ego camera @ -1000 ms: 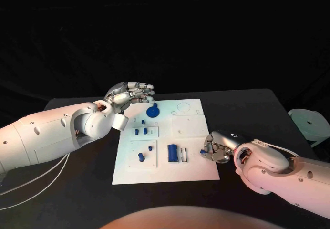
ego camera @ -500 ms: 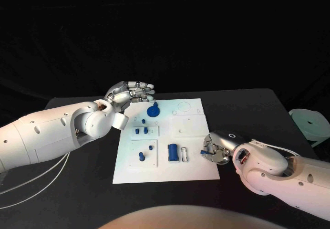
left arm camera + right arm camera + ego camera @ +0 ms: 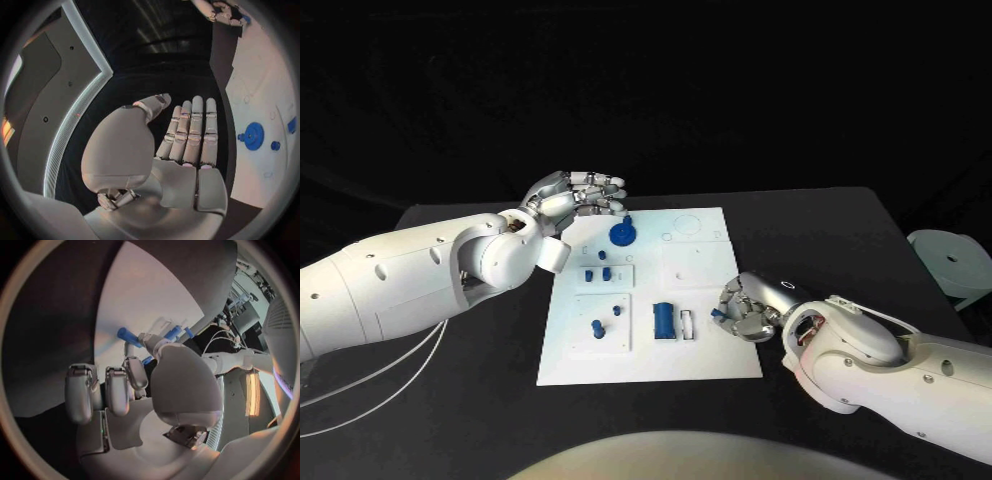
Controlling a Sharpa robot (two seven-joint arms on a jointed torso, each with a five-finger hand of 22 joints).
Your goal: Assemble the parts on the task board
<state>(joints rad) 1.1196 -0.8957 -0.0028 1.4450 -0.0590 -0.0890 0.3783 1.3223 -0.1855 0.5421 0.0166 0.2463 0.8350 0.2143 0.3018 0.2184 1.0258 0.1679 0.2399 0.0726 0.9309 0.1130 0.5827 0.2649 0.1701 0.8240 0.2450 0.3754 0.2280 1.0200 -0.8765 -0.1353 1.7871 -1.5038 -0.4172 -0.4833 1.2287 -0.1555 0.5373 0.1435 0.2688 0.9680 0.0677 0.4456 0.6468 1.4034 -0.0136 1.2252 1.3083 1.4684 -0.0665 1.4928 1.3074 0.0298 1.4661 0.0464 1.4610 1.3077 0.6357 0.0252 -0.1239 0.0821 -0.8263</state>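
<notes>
While the left hand (image 3: pixel 577 193) hovers empty, fingers straight, beside the flat white task board (image 3: pixel 711 355), the right hand (image 3: pixel 747 312) pinches a small blue peg (image 3: pixel 129 335) over its edge.

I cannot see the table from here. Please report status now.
Left hand open, above board's far left corner. Right hand pinches small blue part at task board right edge. Nothing in the way.

Blue parts (image 3: pixel 664 320) on white task board (image 3: pixel 704 270)
</notes>
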